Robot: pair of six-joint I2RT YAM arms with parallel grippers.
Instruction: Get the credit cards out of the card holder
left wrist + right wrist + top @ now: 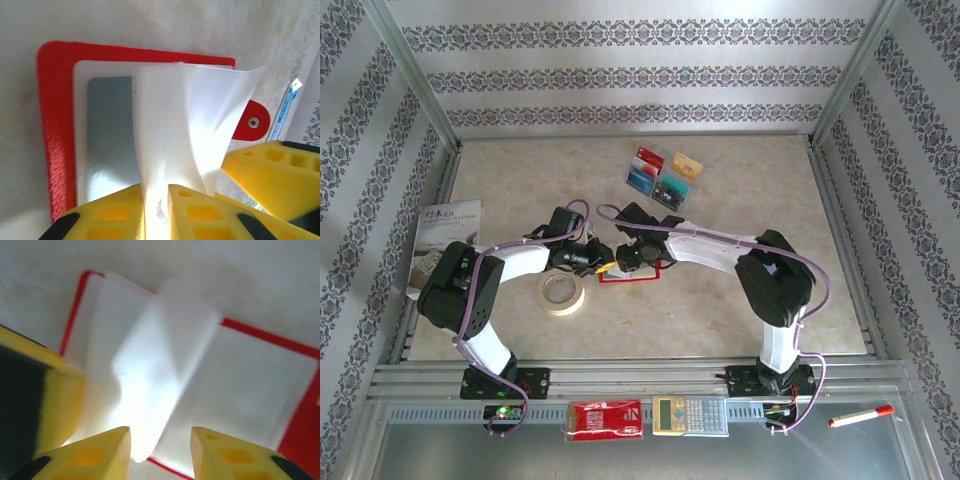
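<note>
Progress check: four credit cards (665, 172) lie out on the desk (520, 180) in a tight cluster, well beyond both hands on the far side, apart from the holder. By that count the task looks mostly or fully done; what is left is to confirm the pockets are empty. The card holder (54, 125) lies open and flat directly beneath and between the two hands. The left hand (156, 200) is pinched tight on a clear pocket leaf (190, 125), lifting it upright off the holder. Under that leaf, just ahead of the left fingers, a grey panel (110, 125) shows in a pocket; cannot tell whether it is a card or a bare sleeve. The right hand (160, 440) has its fingers parted with a clear gap, gripping nothing; the leaves stand just ahead of it, blurred.
</note>
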